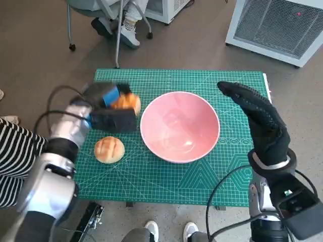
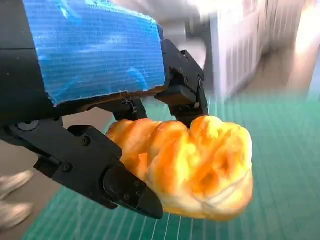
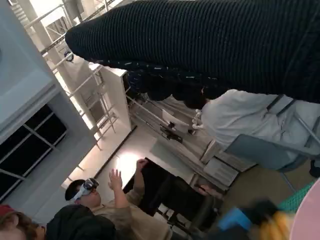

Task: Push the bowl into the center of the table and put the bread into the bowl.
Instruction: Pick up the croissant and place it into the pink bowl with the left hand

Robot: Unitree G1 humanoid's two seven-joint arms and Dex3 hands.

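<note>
Two bread rolls are in play. One golden roll (image 2: pixel 192 167) is held in the left robot hand (image 1: pixel 108 108), lifted above the green mat (image 1: pixel 202 176) just left of the pink bowl (image 1: pixel 179 126); the other roll (image 1: pixel 109 149) lies on the mat nearer the robot, close to the bowl's left rim but apart from it. From above, the held roll is half hidden behind the blue-taped hand and blurred. The left wrist camera shows it plainly: black fingers (image 2: pixel 100 172) clamp it from both sides. The bowl sits near the middle of the desk (image 1: pixel 266 83). The right robot hand (image 1: pixel 260 121), in its knitted glove, hovers flat and open-fingered to the right of the bowl, holding nothing. Only the right wrist camera looks out into the room, where a person (image 3: pixel 95 210) wearing a headset raises both hands. The overhead view alone shows shoes (image 1: pixel 128 34) beside a chair beyond the desk.
</note>
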